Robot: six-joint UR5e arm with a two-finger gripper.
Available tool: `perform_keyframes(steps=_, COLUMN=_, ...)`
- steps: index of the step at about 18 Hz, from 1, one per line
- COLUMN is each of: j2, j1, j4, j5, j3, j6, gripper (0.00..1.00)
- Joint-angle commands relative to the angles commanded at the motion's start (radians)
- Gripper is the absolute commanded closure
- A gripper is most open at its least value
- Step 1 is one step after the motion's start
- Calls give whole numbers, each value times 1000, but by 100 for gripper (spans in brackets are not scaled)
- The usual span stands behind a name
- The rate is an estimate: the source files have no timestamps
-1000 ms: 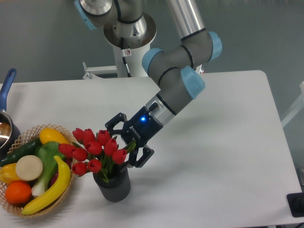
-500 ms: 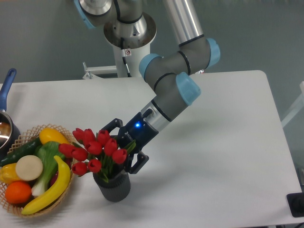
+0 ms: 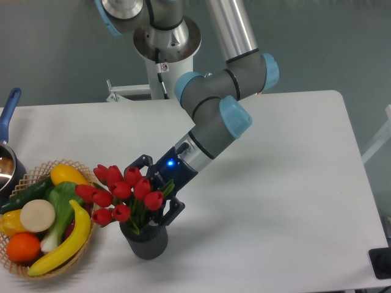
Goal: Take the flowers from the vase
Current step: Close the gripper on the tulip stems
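Gripper (image 3: 151,190) is spread wide around the flowers (image 3: 122,192) in the vase (image 3: 145,237); basket (image 3: 84,235) crowds left, bare table (image 3: 275,201) right.

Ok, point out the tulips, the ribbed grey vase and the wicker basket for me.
flowers (image 3: 122,190): fixed camera, on a red bloom mid-bunch.
vase (image 3: 146,243): fixed camera, on its ribbed front wall.
wicker basket (image 3: 79,168): fixed camera, on its upper rim.

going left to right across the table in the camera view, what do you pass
pot with a blue handle → wicker basket of fruit and vegetables → flowers in the vase → gripper, its fingers open around the stems → bare white table → a dark object at the right edge
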Motion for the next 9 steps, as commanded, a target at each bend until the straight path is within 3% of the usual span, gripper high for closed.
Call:
perform_keyframes(steps=4, j2=2, j1=0, j4=0, j5=0, j3=-3, j6=0, gripper=41)
perform_keyframes(steps=5, j2=3, j1=0, j4=0, j5=-2, j3=-9, j6=-2, gripper=50)
perform_keyframes(steps=9, j2=3, j1=2, j4=2, j5=-11, j3=-8, j6=-3, gripper=50)
